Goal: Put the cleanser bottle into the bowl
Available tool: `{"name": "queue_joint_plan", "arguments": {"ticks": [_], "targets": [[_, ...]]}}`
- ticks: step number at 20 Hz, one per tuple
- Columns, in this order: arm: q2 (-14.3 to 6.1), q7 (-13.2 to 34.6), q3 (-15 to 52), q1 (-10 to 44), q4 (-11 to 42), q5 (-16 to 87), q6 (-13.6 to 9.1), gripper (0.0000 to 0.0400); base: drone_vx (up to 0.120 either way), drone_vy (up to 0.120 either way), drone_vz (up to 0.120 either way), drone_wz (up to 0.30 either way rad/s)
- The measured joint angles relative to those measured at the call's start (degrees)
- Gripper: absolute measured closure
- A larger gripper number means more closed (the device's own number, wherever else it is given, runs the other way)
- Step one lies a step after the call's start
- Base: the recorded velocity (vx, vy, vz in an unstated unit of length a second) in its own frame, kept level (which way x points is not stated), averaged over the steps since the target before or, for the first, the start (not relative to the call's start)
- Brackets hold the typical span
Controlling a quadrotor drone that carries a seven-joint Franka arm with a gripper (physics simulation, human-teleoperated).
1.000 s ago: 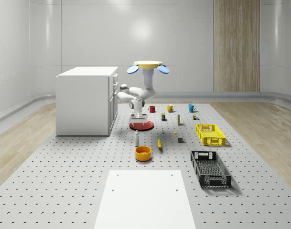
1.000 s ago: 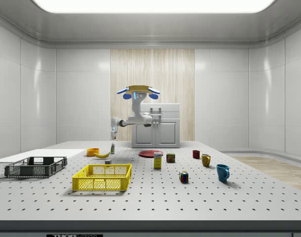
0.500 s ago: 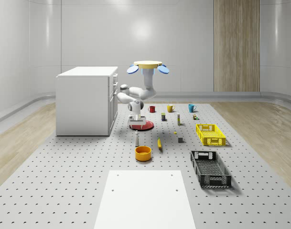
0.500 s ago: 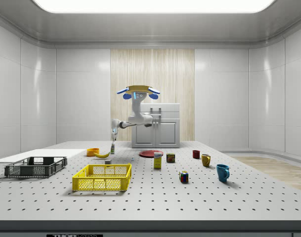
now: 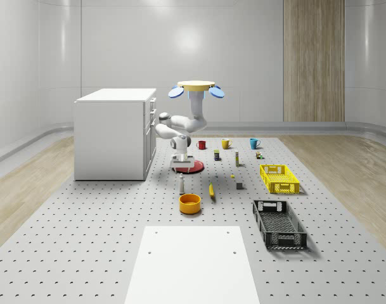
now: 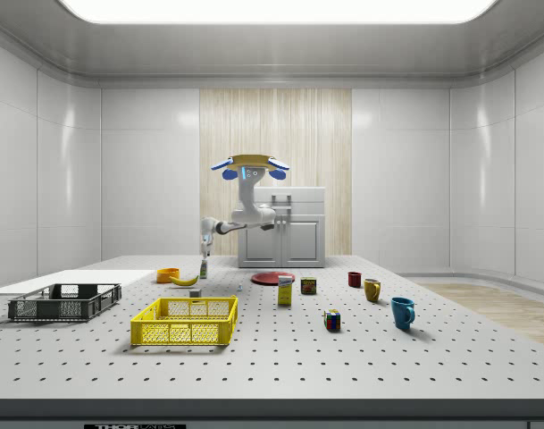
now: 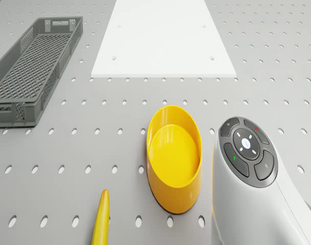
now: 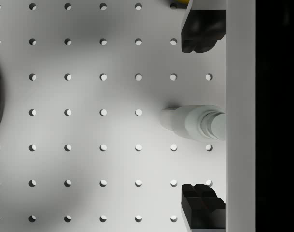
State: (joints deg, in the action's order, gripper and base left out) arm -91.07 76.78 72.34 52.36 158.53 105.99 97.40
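The cleanser bottle (image 5: pixel 181 184) is a small white bottle standing upright on the perforated table, just behind the orange bowl (image 5: pixel 189 202). The drone (image 5: pixel 196 88) hovers above the table behind them, over the red plate (image 5: pixel 191 166). Its arm bends down so that the gripper (image 5: pixel 181 167) hangs straight above the bottle. In the wrist view the bottle (image 8: pixel 191 123) is seen from above, between the two dark fingertips (image 8: pixel 202 30), which stand wide apart and open. From the side, the gripper (image 6: pixel 204 247) is a little above the bottle (image 6: pixel 203 268). The bowl (image 7: pixel 174 155) is empty.
A banana (image 5: pixel 212 190) lies to the whole-scene view's right of the bowl. A black crate (image 5: pixel 279 223) and a yellow crate (image 5: pixel 279 178) stand further right. A white cabinet (image 5: pixel 115 133) stands at the back left, and a white slab (image 5: pixel 194 263) lies in front. Mugs (image 5: pixel 225 144) and small boxes stand behind.
The arm has lowered the gripper a little toward the cleanser bottle. The drone has held its place.
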Motion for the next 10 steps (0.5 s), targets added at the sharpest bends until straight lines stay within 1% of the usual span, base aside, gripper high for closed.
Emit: {"name": "queue_joint_plan", "arguments": {"ticks": [4, 10], "targets": [[0.1, 0.3, -1.4, 0.5, -0.4, 1.3, 0.6, 0.0000, 0.000, 0.000, 0.000, 0.000], [0.5, 1.0, -1.7, 2.8, -2.0, 1.5, 0.7, 0.0000, 0.000, 0.000, 0.000, 0.000]]}}
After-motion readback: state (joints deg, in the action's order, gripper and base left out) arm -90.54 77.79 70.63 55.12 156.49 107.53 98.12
